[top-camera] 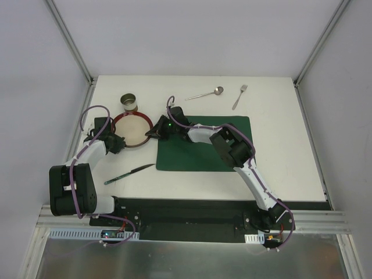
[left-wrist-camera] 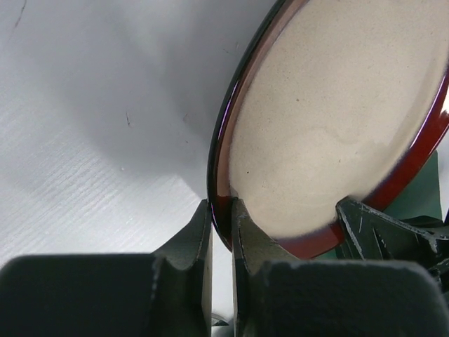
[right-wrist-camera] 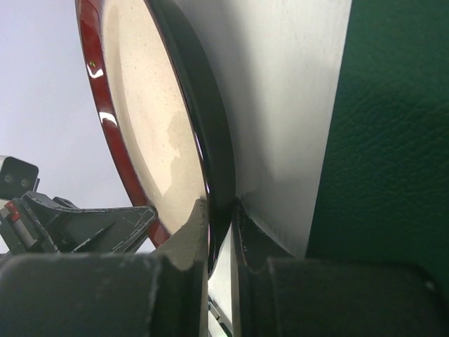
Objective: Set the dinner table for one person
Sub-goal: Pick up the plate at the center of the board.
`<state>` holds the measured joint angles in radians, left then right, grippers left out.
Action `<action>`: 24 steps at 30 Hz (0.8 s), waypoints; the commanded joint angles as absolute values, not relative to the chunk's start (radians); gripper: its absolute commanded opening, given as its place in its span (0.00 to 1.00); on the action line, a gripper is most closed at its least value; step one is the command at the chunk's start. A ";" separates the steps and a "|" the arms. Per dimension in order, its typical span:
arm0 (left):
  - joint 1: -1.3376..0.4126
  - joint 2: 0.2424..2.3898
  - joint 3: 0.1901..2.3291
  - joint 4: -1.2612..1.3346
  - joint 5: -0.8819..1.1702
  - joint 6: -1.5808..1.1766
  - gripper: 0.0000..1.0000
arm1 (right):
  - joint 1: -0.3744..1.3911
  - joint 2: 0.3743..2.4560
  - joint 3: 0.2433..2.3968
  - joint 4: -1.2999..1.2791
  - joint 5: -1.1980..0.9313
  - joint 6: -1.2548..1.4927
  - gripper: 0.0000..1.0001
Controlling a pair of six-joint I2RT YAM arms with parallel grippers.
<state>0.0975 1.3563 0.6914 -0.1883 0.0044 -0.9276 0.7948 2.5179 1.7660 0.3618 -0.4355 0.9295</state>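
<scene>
Left gripper point(left-wrist-camera: 221, 235): jaws pinched shut on the near-left rim of the plate point(top-camera: 132, 129), one finger above the rim and one below. Right gripper point(right-wrist-camera: 219, 221): also clamped on that plate, at the opposite rim, so both arms hold it at once. The plate has a red rim and a cream centre and holds nothing. There is shadow under its edge in the wrist views, but I can't tell for sure whether it is off the surface.

Just beside the right gripper, on the side away from the plate, is the dark green placemat point(top-camera: 203, 144). It is bare apart from the right arm reaching across it. Just beyond the plate, far side from both grippers, is a metal cup point(top-camera: 130, 103). The knife point(top-camera: 129, 173) lies behind the left gripper, toward the arm bases, off the mat. The spoon point(top-camera: 204, 94) and fork point(top-camera: 239, 96) are well beyond the right gripper, near the far edge. Everything sits on the white dinner table point(top-camera: 290, 157).

Progress looks early. Nothing is on the mat yet. The plate looks like the step in hand, probably headed for the mat. The knife, fork, spoon and cup all look unplaced.
</scene>
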 commanded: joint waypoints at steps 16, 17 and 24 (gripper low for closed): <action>0.055 1.344 0.787 -0.270 0.075 -0.710 0.56 | 0.828 2.502 1.822 0.210 -0.476 0.735 0.01; 0.055 1.335 0.791 -0.273 0.071 -0.710 0.56 | 0.830 2.503 1.828 0.200 -0.476 0.732 0.01; 0.055 1.253 0.801 -0.299 0.011 -0.712 0.56 | 0.824 2.513 1.907 0.134 -0.474 0.695 0.01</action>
<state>0.0643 1.3354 0.7460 -0.3092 0.0483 -0.7296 0.8040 2.5103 1.8381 0.2180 -0.4477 0.7719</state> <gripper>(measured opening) 0.561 0.096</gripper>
